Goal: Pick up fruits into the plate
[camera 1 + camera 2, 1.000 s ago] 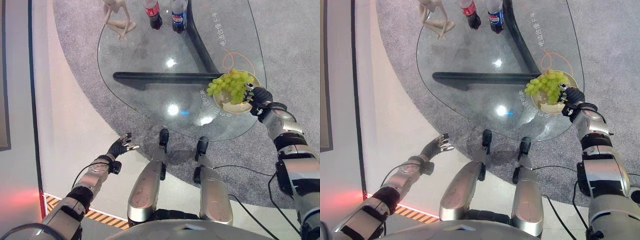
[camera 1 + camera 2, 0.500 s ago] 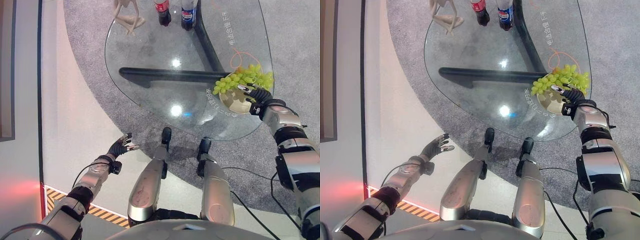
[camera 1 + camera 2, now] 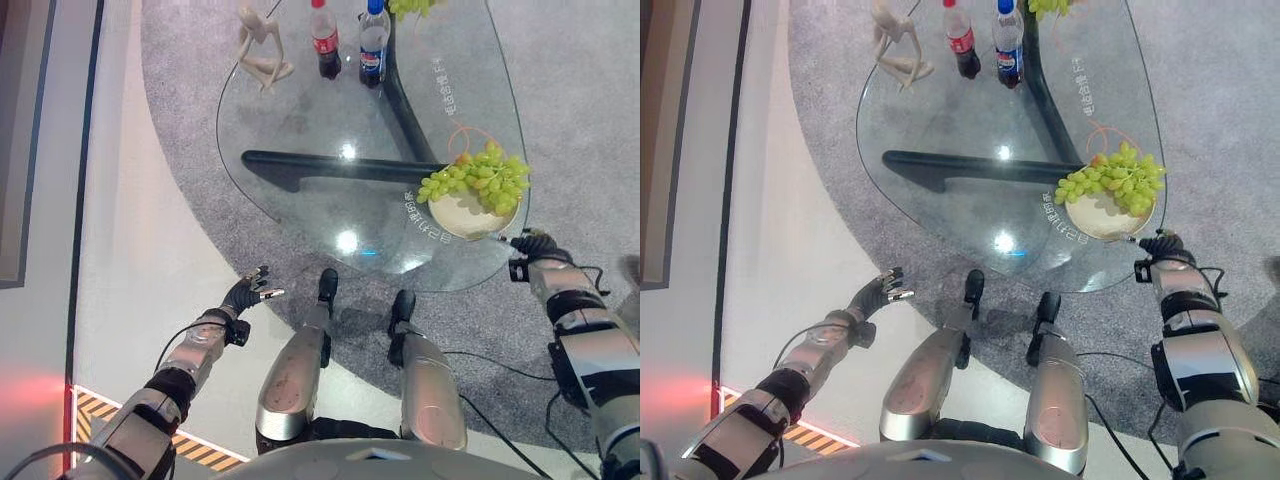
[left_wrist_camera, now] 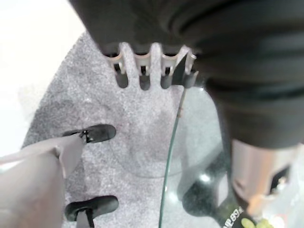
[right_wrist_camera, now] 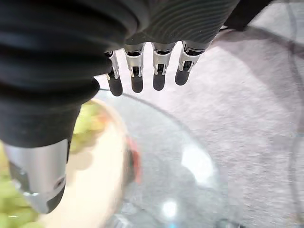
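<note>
Green grapes (image 3: pixel 478 178) lie on the plate (image 3: pixel 455 218); right robot hand (image 3: pixel 535 245) beside it, apparently relaxed and empty.

glass table (image 3: pixel 300 110), plate (image 3: pixel 462 214), two bottles (image 3: pixel 324 40), figurine (image 3: pixel 260 46)

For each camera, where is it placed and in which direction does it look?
Head eye views: look down at the glass table, grapes on the plate; both arms show.
Left wrist view: along the left robot hand toward carpet and table edge.
Right wrist view: along the right robot hand over plate and glass.
Shared: the table.
</note>
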